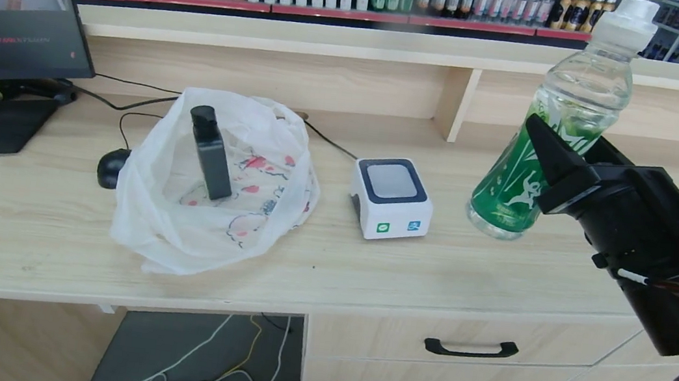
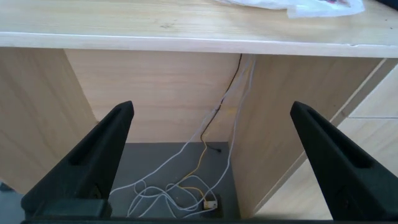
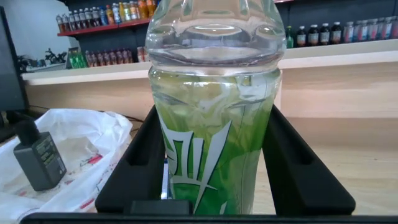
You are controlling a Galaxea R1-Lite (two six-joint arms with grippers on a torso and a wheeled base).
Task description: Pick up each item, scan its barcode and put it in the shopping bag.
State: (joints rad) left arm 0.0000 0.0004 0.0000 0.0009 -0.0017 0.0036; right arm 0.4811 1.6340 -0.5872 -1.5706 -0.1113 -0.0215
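We see the drink bottle [image 1: 579, 91] pinched in the right pincer [image 1: 557, 157], whose black fingers press against its sides at the middle of the label. It is held over the right part of the counter [image 1: 368, 273], tilted so its cap leans toward the rear right corner. The bottle is clear plastic with a white cap, a ribbed transparent shoulder and a green wrapper with white markings around its lower body; the liquid inside looks pale. Just beside it, toward the counter's middle, sits a white cube-shaped barcode scanner [image 1: 391, 198] with a dark-framed window on top. Further toward the left edge lies the white plastic shopping bag [image 1: 288, 184], open, printed with red and blue patterns, and a black bottle [image 1: 211, 153] stands upright in it. A black mouse [image 1: 111, 167] touches the bag's left side. The left pincer [image 2: 211, 109] hangs below the counter's front edge with its fingers spread wide and nothing between them
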